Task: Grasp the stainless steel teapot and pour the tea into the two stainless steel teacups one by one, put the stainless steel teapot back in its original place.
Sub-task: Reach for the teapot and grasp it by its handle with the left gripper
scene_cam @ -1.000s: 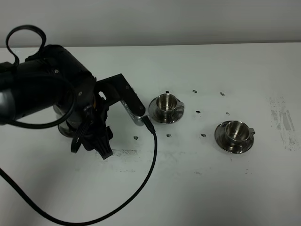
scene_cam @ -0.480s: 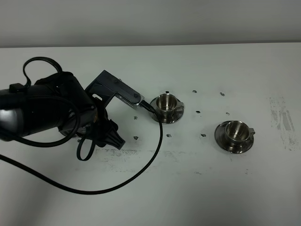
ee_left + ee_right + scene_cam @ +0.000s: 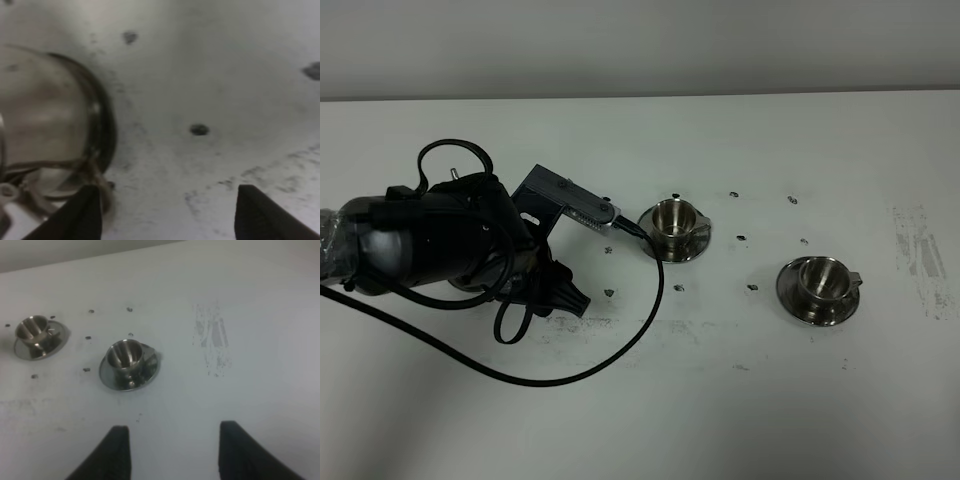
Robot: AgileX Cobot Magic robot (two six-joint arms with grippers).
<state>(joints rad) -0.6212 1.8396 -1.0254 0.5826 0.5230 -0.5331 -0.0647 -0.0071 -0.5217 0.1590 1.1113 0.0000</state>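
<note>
- Steel, blurred and rounded, fills one side of your left wrist view. It appears to be the stainless steel teapot (image 3: pixel 47 115), standing on the white table (image 3: pixel 770 400). From the high camera your left arm (image 3: pixel 430 245) covers it.
- Your left gripper (image 3: pixel 170 222) stands wide open and holds nothing. Only tabletop shows between its tips, and one fingertip (image 3: pixel 85 215) sits just beside the pot's base.
- Your right gripper (image 3: pixel 172 455) is likewise spread and empty, hanging over the table well apart from the cups.
- The two stainless steel teacups (image 3: pixel 125 356) stand upright, each on its own saucer. The first cup (image 3: pixel 675 222) is near your left arm, and the second cup (image 3: pixel 820 280) is further to the right.
- You cannot tell from these views whether either cup holds tea.
- A black cable (image 3: pixel 645 330) loops over the table from your left arm.
</note>
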